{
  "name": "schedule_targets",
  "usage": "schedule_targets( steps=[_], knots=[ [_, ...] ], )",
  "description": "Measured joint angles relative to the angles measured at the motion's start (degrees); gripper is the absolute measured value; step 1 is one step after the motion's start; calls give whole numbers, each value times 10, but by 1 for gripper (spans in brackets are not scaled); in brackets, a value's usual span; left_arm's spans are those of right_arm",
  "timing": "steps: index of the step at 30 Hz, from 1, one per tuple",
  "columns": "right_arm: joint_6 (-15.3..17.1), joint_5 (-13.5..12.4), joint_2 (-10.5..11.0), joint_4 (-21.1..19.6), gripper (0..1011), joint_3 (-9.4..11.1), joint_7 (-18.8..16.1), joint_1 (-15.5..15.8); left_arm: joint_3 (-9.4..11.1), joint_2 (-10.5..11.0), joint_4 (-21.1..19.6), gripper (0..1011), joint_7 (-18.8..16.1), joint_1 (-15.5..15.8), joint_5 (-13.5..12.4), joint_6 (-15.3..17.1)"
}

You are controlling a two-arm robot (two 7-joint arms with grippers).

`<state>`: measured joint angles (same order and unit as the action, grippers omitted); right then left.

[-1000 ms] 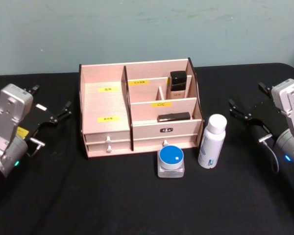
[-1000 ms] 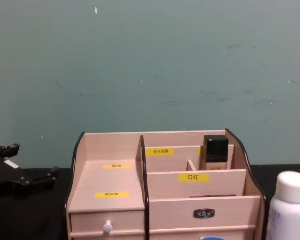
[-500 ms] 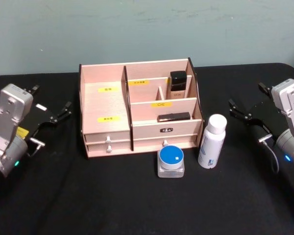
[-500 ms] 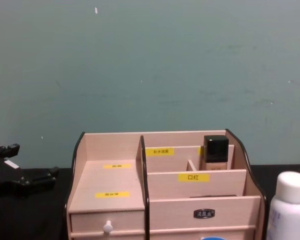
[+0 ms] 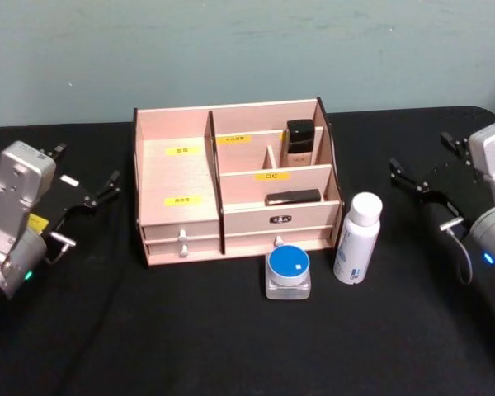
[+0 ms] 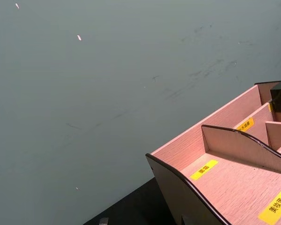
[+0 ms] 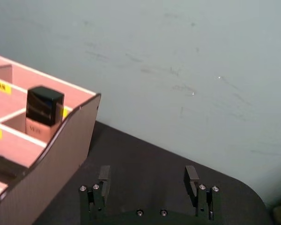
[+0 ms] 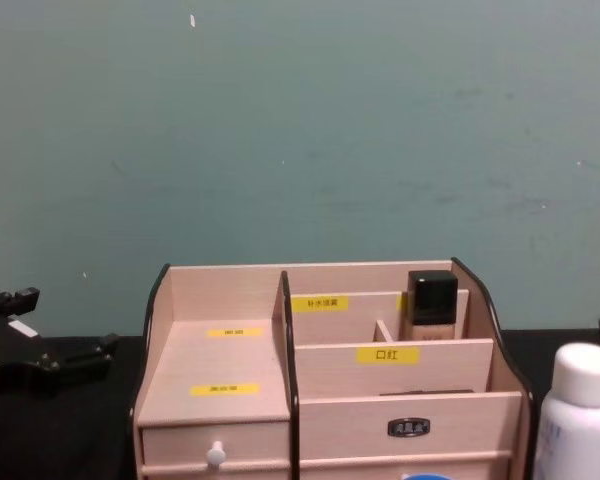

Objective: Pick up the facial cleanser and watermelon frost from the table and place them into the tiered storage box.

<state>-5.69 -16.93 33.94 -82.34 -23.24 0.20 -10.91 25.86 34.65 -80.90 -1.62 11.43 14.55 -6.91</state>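
Tiered storage box [image 5: 177,177] sits on the counter [image 5: 231,346], long side running left to right, front facing the robot. Facial cleanser bottle [image 5: 356,239] stands tall, cap [image 5: 366,205] up, just beside its right wall. The right hand [image 5: 419,157] could bump it over. Blue-lidded jar [image 5: 288,271] sits low in front. That hand and the left hand [image 5: 87,169], off at the sides, are wide open and empty.

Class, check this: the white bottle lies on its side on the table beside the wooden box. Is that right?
No. The white bottle stands upright on the table beside the wooden box, as the head view shows.
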Motion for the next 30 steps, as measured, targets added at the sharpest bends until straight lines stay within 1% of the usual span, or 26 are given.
schedule_targets(
  steps=[1,3,5,6,8,9,11,12,16,17,20,22,24,25,30],
  knots=[
    [0,0,0,0,1002,0,0,0,0,0,0,1010,0,0,0,0],
    [5,-9,5,-21,1002,12,-8,8,0,0,0,1009,0,0,0,0],
    [10,-13,10,-36,1002,18,-13,14,0,0,0,1010,0,0,0,0],
    [14,-17,15,-51,1002,23,-19,20,0,0,0,1010,0,0,0,0],
    [19,-22,21,-67,1002,28,-27,27,0,0,0,1010,0,0,0,0],
    [23,-28,27,-83,1002,34,-34,34,0,0,0,1009,0,0,0,0],
    [26,-35,34,-100,1002,41,-43,43,0,0,0,1010,0,0,0,0],
    [30,-45,40,-118,1002,48,-52,53,0,0,0,1010,0,0,0,0],
    [37,-62,56,-155,1002,65,-68,74,0,0,0,1010,0,0,0,0],
    [39,-69,64,-172,1002,75,-74,85,0,0,0,1009,0,0,0,0],
    [41,-79,75,-196,1002,89,-84,102,0,0,0,1010,0,0,0,0],
    [42,-99,88,-227,1002,110,-99,128,0,0,0,1010,0,0,0,0],
    [44,-108,93,-240,1002,118,-106,140,0,0,0,1010,0,0,0,0],
    [48,-118,98,-254,1002,126,-114,154,0,0,0,1010,0,0,0,0],
    [59,-136,111,-287,1002,143,-132,188,0,0,0,1010,0,0,0,0]
  ],
)
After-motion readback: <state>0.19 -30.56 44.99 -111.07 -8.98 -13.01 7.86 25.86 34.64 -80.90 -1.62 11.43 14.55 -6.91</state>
